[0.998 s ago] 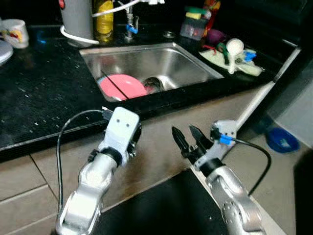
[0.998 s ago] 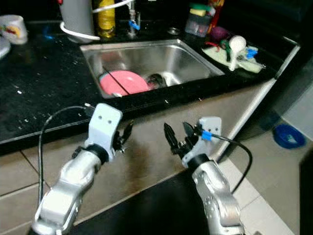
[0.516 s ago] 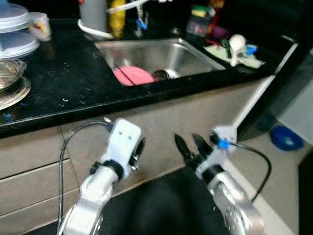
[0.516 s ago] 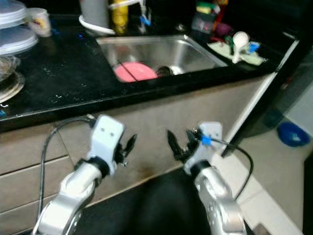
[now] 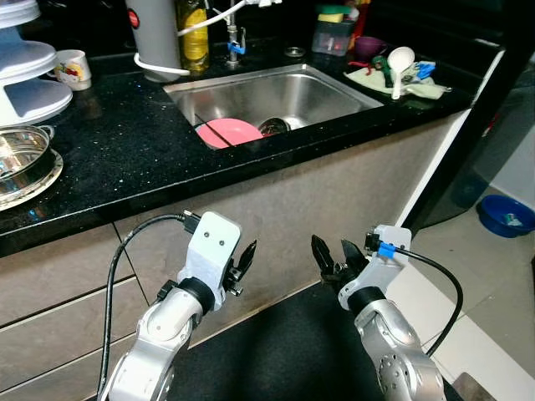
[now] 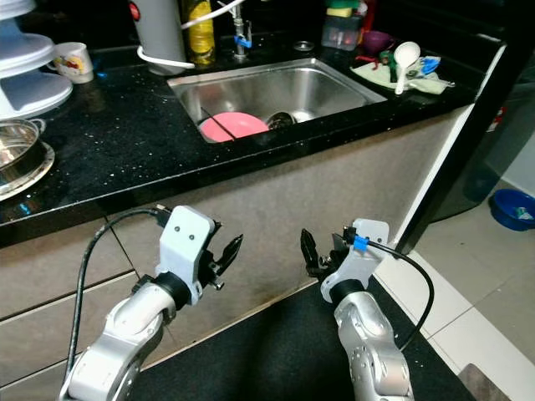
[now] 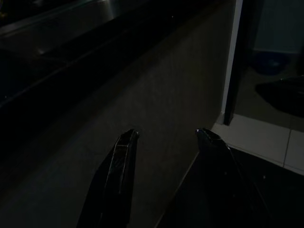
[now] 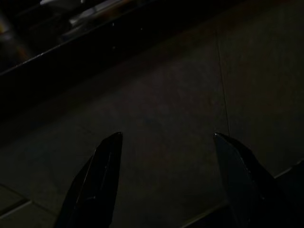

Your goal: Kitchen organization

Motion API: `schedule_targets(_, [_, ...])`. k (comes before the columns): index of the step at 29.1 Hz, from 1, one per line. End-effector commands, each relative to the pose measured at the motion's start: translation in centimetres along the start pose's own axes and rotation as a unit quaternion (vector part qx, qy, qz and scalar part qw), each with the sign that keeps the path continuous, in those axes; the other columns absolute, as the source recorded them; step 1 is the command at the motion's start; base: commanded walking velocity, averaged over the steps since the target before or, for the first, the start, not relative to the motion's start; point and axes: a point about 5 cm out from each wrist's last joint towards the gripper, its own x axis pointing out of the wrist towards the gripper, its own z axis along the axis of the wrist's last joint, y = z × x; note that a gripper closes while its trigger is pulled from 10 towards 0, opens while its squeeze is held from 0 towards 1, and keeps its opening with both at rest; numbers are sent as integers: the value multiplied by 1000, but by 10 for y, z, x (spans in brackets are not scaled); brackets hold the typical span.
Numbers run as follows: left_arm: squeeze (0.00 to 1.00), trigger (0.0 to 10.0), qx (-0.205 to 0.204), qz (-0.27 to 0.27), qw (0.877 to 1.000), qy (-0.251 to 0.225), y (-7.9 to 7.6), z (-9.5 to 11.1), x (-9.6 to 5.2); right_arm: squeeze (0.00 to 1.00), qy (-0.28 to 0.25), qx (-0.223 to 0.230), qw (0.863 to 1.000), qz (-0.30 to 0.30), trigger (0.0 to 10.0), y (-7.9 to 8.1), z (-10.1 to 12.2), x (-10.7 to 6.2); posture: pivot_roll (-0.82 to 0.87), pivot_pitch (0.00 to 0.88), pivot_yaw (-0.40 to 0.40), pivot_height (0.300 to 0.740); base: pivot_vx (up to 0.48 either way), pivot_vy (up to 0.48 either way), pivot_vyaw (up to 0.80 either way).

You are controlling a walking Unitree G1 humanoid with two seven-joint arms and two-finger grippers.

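A black speckled counter (image 5: 109, 159) runs across the upper half of the head view, above a grey-beige cabinet front (image 5: 334, 200). A steel sink (image 5: 276, 92) is set into the counter at about 12 o'clock, with a pink plate (image 5: 227, 132) lying in its near left corner and a thin dark stick across it. Behind the sink stand a grey canister (image 5: 155, 38) and a yellow bottle (image 5: 194, 33). At 1 o'clock a white ladle (image 5: 398, 65) rests on a pale mat. At 10 o'clock sit a mug (image 5: 75, 68), a white tiered stand and a steel pot (image 5: 21, 163). A blue bowl (image 5: 506, 215) lies on the pale tiled floor at 3 o'clock.

The left gripper (image 5: 244, 266) and right gripper (image 5: 333, 256) hang low before the cabinet, each with fingers spread and nothing between them. The wrist views are dim; they seem to face the cabinet front.
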Motion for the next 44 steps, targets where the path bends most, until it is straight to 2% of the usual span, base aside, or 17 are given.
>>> schedule_targets(1, [0, 10000, 9, -6, 1000, 3, -1, -3, 1, 0, -5, -2, 1000, -10, 10000, -3, -1, 1, 127, 0, -9, 740, 0, 0, 0])
schedule_targets(5, [0, 10000, 11, -6, 1000, -4, 0, -3, 4, 0, -17, -15, 1000, 11, 10000, 4, 1, 1, 127, 0, -8, 740, 0, 0, 0])
schedule_targets(8, [0, 10000, 12, -2, 1000, -12, 0, -2, 5, 0, -21, -36, 998, 37, 10000, 10, 3, 1, 138, 0, -42, 740, 0, 0, 800])
schedule_targets(13, [0, 10000, 17, 12, 1000, -19, 1, -1, 3, 0, -25, -37, 997, 55, 10000, 14, 5, 2, 154, 0, -68, 740, 0, 0, 800])
schedule_targets(14, [0, 10000, 14, 34, 999, -23, 5, 0, 0, 0, -28, -34, 997, 69, 10000, 17, 5, 2, 163, 0, -87, 740, 0, 0, 794])
schedule_targets(15, [0, 10000, 14, 34, 999, -23, 5, 0, 0, 0, -28, -34, 997, 69, 10000, 17, 5, 2, 163, 0, -87, 740, 0, 0, 794])
schedule_targets(16, [0, 10000, 9, 56, 998, -24, 9, 1, -2, 0, -30, -34, 996, 79, 10000, 19, 6, 3, 168, 0, -98, 740, 0, 0, 788])
schedule_targets(22, [0, 10000, 0, 78, 997, -27, 12, 2, -4, 0, -31, -34, 995, 90, 10000, 20, 8, 4, 174, 0, -120, 740, 0, 0, 788])
schedule_targets(23, [0, 10000, -14, 91, 995, -25, 14, 1, -4, 0, -33, -34, 994, 95, 10000, 20, 9, 6, 176, 0, -133, 740, 0, 0, 788])
schedule_targets(27, [0, 10000, -29, 101, 994, -23, 16, 0, -2, 0, -39, -32, 993, 102, 10000, 22, 14, 11, 175, 2, -141, 740, 0, 0, 788])
schedule_targets(35, [0, 10000, -36, 96, 995, -20, 13, -1, 0, 0, -54, -26, 992, 115, 10000, 28, 22, 15, 165, 0, -145, 740, 0, 0, 788])
schedule_targets(44, [0, 10000, -44, 67, 997, -13, 7, -6, 4, 0, -66, -19, 989, 130, 10000, 34, 29, 17, 164, 0, -155, 740, 0, 0, 788])
